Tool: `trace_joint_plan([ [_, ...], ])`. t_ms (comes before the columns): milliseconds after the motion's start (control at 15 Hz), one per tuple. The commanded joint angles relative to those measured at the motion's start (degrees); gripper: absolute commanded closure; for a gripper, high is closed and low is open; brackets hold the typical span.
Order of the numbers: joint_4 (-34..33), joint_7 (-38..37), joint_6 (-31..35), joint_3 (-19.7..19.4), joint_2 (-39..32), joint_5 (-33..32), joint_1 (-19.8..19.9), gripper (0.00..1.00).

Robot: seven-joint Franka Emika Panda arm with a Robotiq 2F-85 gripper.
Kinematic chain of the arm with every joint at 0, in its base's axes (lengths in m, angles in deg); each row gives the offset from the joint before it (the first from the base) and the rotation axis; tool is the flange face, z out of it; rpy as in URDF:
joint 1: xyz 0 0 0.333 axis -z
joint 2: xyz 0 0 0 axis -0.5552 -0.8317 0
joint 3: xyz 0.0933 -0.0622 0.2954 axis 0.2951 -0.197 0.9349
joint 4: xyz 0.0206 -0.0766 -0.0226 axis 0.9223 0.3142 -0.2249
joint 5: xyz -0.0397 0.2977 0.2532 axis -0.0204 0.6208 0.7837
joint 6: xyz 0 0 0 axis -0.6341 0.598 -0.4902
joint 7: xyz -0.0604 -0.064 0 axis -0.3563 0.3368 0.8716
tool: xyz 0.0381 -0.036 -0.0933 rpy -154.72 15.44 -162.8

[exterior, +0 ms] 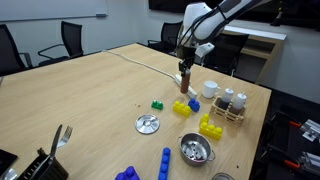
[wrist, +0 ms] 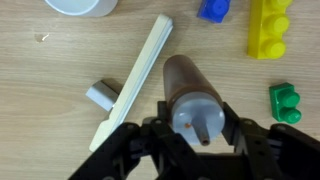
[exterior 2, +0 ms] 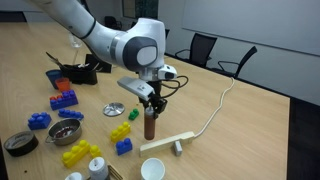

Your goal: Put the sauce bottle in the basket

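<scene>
**Desk editor:** Where is the bottle (wrist: 186,88)?

**Photographer:** Upright, towards the far side of the desk (exterior: 90,90). The arm comes down on it from above. In the wrist view the fingers (wrist: 148,145) are clamped on its upper end, one on each side of the pale cap.

**Desk editor:** Lifted or standing?

**Photographer:** I cannot tell. In both exterior views its base is at or just above the wood.

**Desk editor:** And the basket (exterior: 226,115)?

**Photographer:** Apart from the bottle, near the desk's edge, with white shakers (exterior: 234,100) inside it. A white cup (exterior: 211,90) stands between the two.

**Desk editor:** What lies around the bottle?

**Photographer:** A white power strip lies just beside it on the wood. A green block (wrist: 285,102) sits on its other side, with a yellow block (wrist: 268,28) and a blue block (wrist: 212,9) beyond. In an exterior view, a silver disc (exterior: 148,124) lies flat further off. A metal pot (exterior: 195,150) sits near the front edge.
</scene>
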Motion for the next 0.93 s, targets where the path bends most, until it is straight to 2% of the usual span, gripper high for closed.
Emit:
trace_joint_plan([
  [0, 6.7, -1.7, 1.7, -0.4, 6.3, 0.3, 0.2, 0.73],
  [333, 20.5, -5.3, 9.8, 0.4, 15.3, 8.0, 2.3, 0.73],
  [533, 32.2, -8.8, 18.9, -0.5, 22.9, 11.2, 2.4, 0.73],
  [733, 42.1, -16.6, 28.6, -3.5, 29.4, 6.8, 0.9, 0.73],
  [867, 46.7, -23.1, 32.4, -5.2, 31.9, 1.6, 0.6, 0.73],
])
